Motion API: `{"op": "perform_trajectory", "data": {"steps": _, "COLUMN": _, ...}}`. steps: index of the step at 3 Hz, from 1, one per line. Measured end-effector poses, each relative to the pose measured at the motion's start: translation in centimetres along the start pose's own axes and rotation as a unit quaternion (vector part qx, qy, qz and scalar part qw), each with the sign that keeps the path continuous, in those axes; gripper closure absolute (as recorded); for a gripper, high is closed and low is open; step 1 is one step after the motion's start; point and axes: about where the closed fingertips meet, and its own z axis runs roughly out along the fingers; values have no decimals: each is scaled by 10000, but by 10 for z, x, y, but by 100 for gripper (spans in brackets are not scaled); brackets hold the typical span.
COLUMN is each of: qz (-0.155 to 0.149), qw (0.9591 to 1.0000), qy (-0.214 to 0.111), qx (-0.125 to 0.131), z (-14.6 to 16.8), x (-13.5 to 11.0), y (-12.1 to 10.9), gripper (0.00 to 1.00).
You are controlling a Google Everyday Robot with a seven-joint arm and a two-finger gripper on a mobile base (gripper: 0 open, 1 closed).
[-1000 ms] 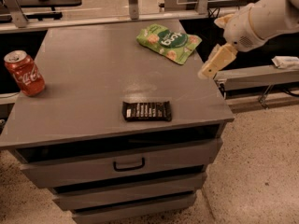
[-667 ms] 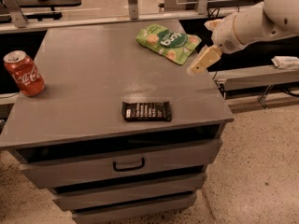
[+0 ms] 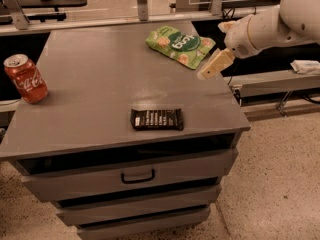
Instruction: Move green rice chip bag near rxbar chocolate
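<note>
The green rice chip bag (image 3: 180,45) lies flat at the far right of the grey cabinet top (image 3: 100,84). The rxbar chocolate (image 3: 156,119), in a dark wrapper with white text, lies near the front edge, right of centre. My gripper (image 3: 212,66) hangs from the white arm (image 3: 270,24) at the right, just right of the bag's lower right corner and low over the cabinet's right edge. It holds nothing that I can see.
A red soda can (image 3: 26,78) stands upright at the left edge of the top. The cabinet has drawers with a handle (image 3: 137,176) below. A shelf with a white cloth (image 3: 305,66) lies to the right, and rails run behind.
The arm has moved left and a little toward the back, bringing the gripper from beyond the right edge to beside the bag. The bag, bar and can have not moved.
</note>
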Motion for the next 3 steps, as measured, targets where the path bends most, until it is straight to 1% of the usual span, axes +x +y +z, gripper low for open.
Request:
{"op": "perform_trajectory", "data": {"steps": 1, "qz": 187, "qw": 9988, "qy": -320, "qx": 309, "z": 28, "x": -5, "y": -18, "gripper": 0}}
{"op": "perform_trajectory", "data": {"steps": 2, "qz": 497, "qw": 9950, "qy": -568, "qx": 647, "z": 58, "x": -4, "y": -48, "gripper": 0}}
{"op": "perform_trajectory", "data": {"steps": 3, "qz": 859, "qw": 9906, "qy": -695, "qx": 807, "z": 80, "x": -1, "y": -72, "gripper": 0}}
